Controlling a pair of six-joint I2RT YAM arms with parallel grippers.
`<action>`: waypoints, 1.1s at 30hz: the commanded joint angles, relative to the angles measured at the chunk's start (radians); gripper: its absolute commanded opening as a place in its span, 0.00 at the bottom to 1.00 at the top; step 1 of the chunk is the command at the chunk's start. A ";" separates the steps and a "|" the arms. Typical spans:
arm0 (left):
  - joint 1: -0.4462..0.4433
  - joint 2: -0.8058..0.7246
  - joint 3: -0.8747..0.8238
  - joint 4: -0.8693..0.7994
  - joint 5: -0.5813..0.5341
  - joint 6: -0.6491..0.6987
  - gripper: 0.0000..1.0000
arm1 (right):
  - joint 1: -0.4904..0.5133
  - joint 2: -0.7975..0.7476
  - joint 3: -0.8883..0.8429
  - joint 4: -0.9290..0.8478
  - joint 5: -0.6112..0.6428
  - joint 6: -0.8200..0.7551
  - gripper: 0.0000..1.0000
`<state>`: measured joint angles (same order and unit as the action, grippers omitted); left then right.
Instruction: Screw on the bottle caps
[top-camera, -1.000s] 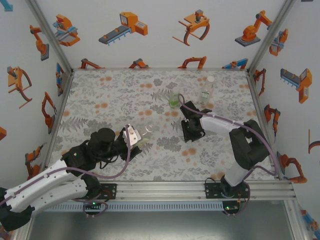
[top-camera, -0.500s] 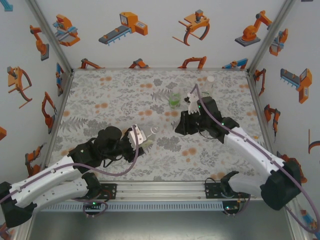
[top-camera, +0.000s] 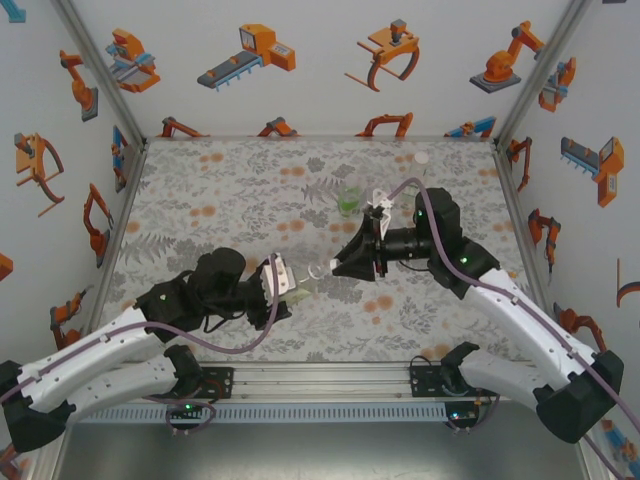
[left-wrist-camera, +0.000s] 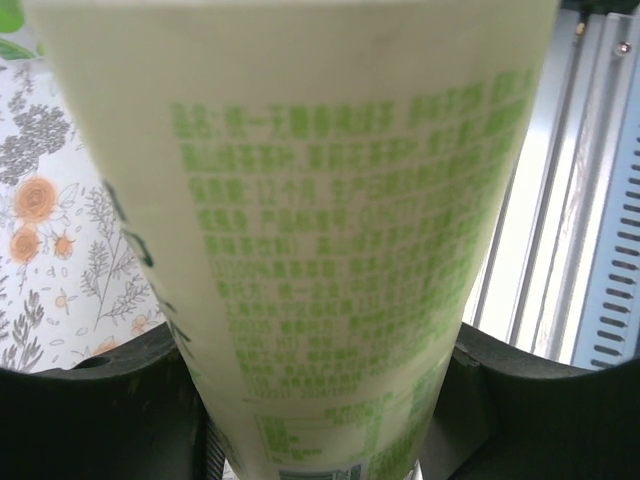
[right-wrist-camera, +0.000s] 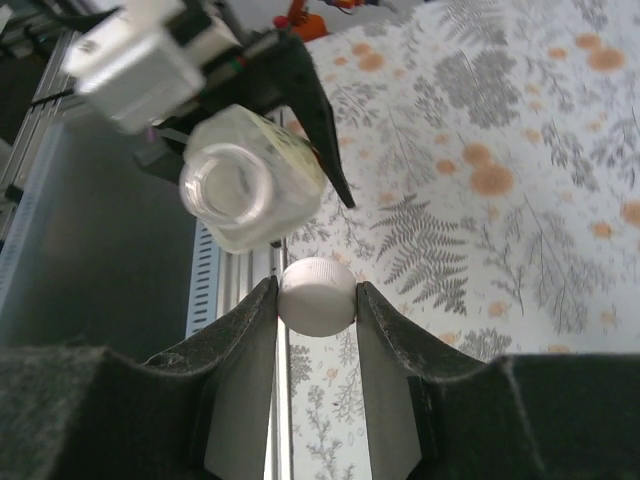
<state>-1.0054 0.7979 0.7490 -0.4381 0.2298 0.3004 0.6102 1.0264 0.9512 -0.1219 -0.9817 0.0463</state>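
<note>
two arms meet over the middle of the floral mat (top-camera: 230, 190). the left gripper (top-camera: 291, 282), reaching in from the near left, is clamped on the yellowish bottle (left-wrist-camera: 320, 250). its dark fingers (left-wrist-camera: 90, 415) press on either side of the body, below a block of green print (the lettering is too blurred to read). the bottle is held tipped on its side, its open, uncapped mouth turned right towards the other arm.

the right gripper (right-wrist-camera: 317, 290), stretched in from the near right, is closed on a white cap (right-wrist-camera: 317, 296), pinched at its rim between the two fingers (right-wrist-camera: 240, 345). the cap sits just beside the bottle's open mouth. from the right wrist a thin gap shows between cap and neck, so the two are near but apart, and the cap is not yet on the thread.

farther back, the green bottle (top-camera: 348, 203) stands upright on the mat, just beyond the right gripper's wrist. the colourless bottle (top-camera: 418, 168), topped in white, stands at the far right near the back wall, partly behind the right arm's cable. both are well apart from the pair held at the centre.
</note>
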 joint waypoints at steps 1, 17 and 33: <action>0.004 0.016 0.037 -0.042 0.066 0.032 0.00 | 0.012 -0.011 0.051 0.010 -0.091 -0.083 0.05; 0.005 0.057 0.049 -0.037 0.117 0.036 0.00 | 0.092 0.041 0.157 -0.221 -0.064 -0.268 0.02; 0.004 0.097 0.066 -0.049 0.158 0.046 0.00 | 0.128 0.098 0.243 -0.387 -0.014 -0.379 0.00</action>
<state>-1.0054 0.8856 0.7731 -0.4965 0.3393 0.3229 0.7269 1.1103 1.1530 -0.4477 -1.0004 -0.2714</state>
